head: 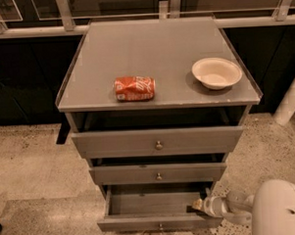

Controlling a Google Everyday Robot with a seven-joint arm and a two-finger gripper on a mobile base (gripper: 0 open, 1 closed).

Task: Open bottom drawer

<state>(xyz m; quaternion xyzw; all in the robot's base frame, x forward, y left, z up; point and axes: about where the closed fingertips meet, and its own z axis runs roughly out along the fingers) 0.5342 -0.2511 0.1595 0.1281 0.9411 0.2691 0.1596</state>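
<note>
The bottom drawer [159, 221] is the lowest and narrowest grey front of three, with a small round knob at its centre near the frame's lower edge. It stands pulled out, and its grey inside floor shows. My gripper [199, 205] reaches in from the lower right on a white arm and sits at the drawer's right inner corner, just behind the front panel.
The mid-sized drawer [158, 173] and the widest top drawer [158, 142] sit above, each slightly out. A crushed orange can [134, 88] and a white bowl [216, 73] lie on the grey cabinet top [154, 45]. Speckled floor lies around; a white pole [290, 103] stands at right.
</note>
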